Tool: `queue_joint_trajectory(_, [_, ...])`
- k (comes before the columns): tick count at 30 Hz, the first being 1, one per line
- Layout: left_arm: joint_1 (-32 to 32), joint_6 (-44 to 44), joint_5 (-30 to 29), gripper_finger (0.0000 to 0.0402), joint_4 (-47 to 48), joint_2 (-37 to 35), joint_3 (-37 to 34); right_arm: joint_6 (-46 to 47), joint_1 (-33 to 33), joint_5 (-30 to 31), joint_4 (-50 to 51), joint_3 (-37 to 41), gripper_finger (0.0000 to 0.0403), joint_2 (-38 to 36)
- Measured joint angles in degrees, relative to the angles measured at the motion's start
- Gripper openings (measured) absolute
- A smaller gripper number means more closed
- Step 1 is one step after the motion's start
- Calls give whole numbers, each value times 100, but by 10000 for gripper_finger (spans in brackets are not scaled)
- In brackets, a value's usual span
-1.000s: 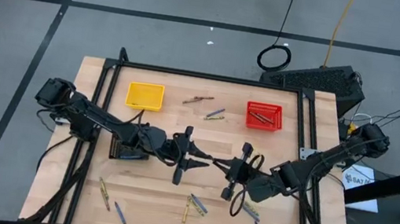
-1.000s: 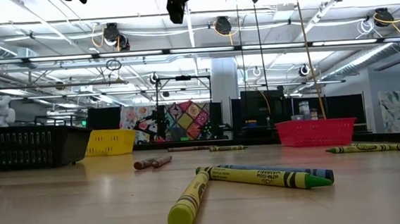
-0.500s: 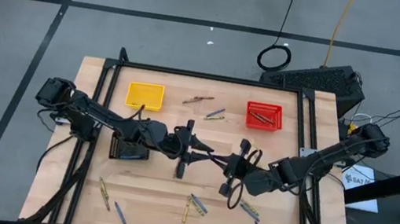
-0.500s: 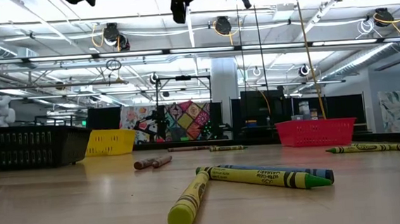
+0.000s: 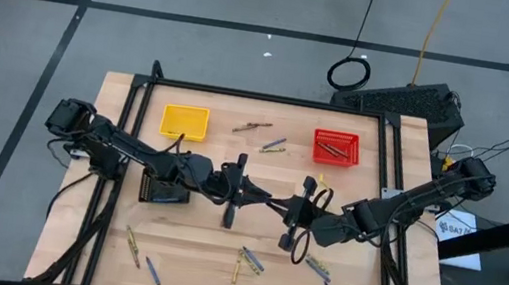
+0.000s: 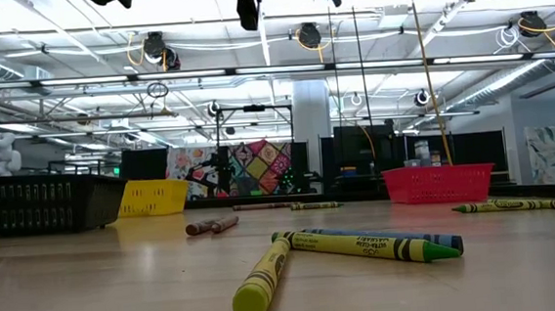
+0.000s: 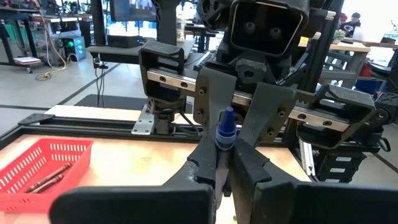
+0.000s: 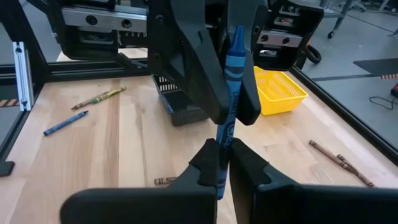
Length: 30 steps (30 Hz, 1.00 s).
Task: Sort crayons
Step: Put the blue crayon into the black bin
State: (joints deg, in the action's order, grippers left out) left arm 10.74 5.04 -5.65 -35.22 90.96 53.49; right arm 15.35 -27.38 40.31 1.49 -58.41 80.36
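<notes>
Above the middle of the table my left gripper and my right gripper meet tip to tip, both shut on one blue crayon. Its pointed tip shows above my left fingers in the left wrist view. Other crayons lie flat on the wood: two brown and mixed ones at the far side, several near the front edge. Brown crayons lie in the red basket. My left gripper pinches the blue crayon between its two fingers just below the pointed tip, coming level from the table's left. The crayon is clear of the table. My right gripper pinches the same crayon's other end between its two fingers, coming from the table's right and slanting slightly down. The paper-wrapped length runs on past my fingertips to the left gripper.
A yellow basket stands at the far left, and a black basket sits under my left arm. The table's dark frame rails run round the edges. In the low view, yellow and blue crayons lie close to the camera.
My left gripper's fingers stood apart around the crayon a second ago and have now shut on it. My right gripper has kept its hold, and both arms have stayed in place.
</notes>
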Motion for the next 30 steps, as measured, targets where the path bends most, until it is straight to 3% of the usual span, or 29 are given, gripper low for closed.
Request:
queue_joint_trajectory(6, [1,2,-7,15,15,1,2,0,-1,-6,4,2,6,0])
queue_joint_trajectory(20, [20,33,-105,15,605,-2,9,-5,-62,-37,141,2,78,0])
queue_joint_trajectory(24, [20,48,-124,15,1170,-142,7,78,-162,-33,398,2,85,0])
queue_joint_trajectory(30, [20,247,-150,15,2811,-620,7,365,-281,-26,742,2,86,2])
